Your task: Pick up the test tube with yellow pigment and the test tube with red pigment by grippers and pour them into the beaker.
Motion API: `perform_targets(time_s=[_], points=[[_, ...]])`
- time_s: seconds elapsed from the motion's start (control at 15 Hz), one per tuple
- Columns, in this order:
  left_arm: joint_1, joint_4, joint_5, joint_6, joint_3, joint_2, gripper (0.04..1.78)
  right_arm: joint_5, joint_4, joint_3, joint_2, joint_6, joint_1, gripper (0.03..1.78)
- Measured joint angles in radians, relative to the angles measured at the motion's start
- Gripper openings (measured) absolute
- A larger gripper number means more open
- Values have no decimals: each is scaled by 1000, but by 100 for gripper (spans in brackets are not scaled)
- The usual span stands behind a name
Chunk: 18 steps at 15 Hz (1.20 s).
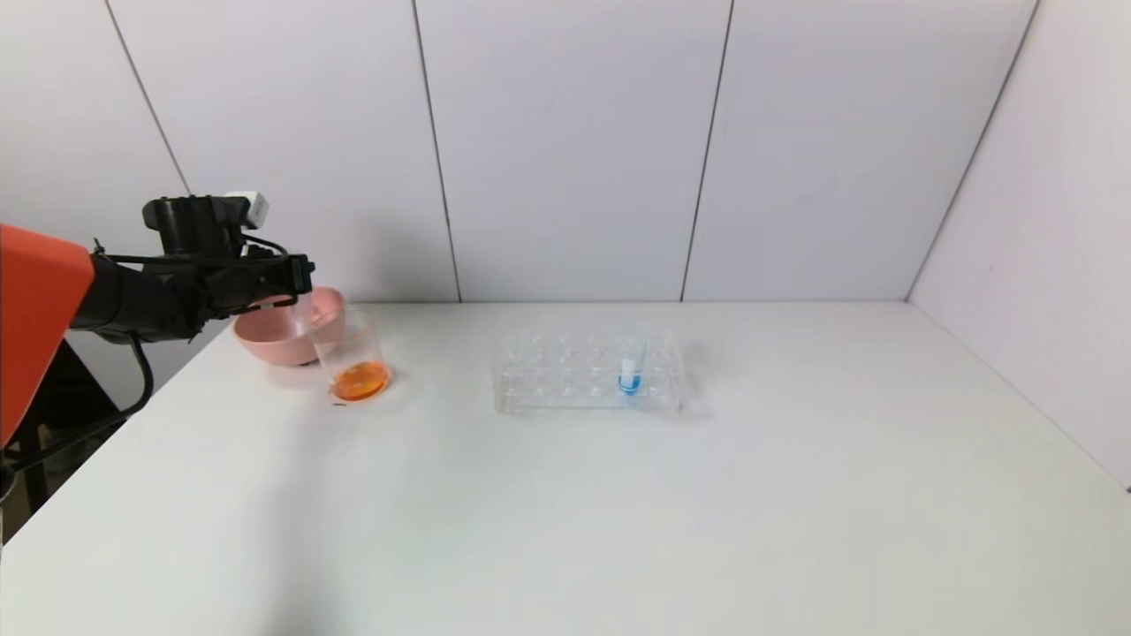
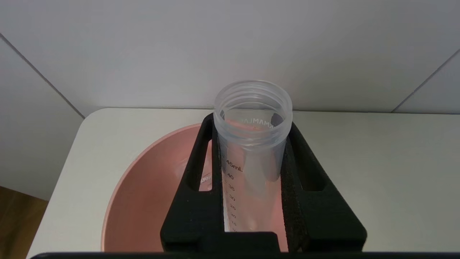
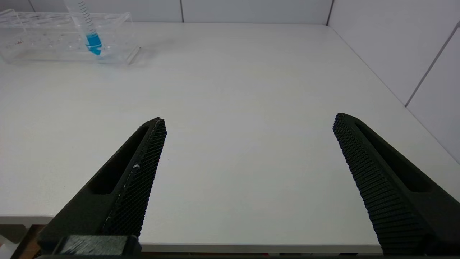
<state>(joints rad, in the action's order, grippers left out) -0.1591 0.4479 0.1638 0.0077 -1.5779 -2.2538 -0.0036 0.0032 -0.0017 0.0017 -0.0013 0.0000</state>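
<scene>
Test tube (image 2: 251, 144), clear and emptied, sits clamped between the two black fingers (image 2: 196, 172) of the left hand (image 2: 251, 126), above the pink bowl (image 2: 143, 201) at the far left of the white desk (image 1: 618, 512). Which pigment it carried cannot be told, since no colour shows in it. Only the left wrist view gives the tube's detail: a threaded open mouth, printed millilitre marks down its side, and the bowl's pink interior beneath it. There its long axis runs upright across the fingers, the open mouth pointing up. In the head view the tube is barely visible at the fingertips of the left hand (image 1: 296, 278), which reaches level over the bowl (image 1: 283, 340).

The head view alone shows the beaker (image 1: 353, 353) standing upright on the desk, touching or just in front of the bowl, with orange liquid pooled at its bottom. It also shows the clear rack (image 1: 588, 371) near the desk's middle, holding an upright blue-tipped tube (image 1: 630, 371).

The right wrist view shows the right hand (image 3: 248, 122) spread wide and holding nothing, low over the desk's near edge, with the rack (image 3: 64, 39) and the blue-tipped tube (image 3: 90, 32) well apart from it.
</scene>
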Motion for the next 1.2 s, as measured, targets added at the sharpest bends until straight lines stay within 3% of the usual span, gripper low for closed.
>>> perform_targets(time_s=[0.47, 0.67, 0.8, 1.07, 1.2], points=[[0, 8, -1, -15, 1, -1, 46, 0, 0, 0, 0, 0, 0, 170], [0, -6, -3, -24, -1, 0, 59, 0, 0, 0, 0, 0, 0, 170], [1, -3, -3, -23, -3, 1, 80, 0, 0, 0, 0, 0, 0, 170], [3, 2, -4, -20, 1, 2, 144, 0, 0, 0, 0, 0, 0, 170], [4, 6, -4, -14, 12, 16, 164, 0, 0, 0, 0, 0, 0, 170]])
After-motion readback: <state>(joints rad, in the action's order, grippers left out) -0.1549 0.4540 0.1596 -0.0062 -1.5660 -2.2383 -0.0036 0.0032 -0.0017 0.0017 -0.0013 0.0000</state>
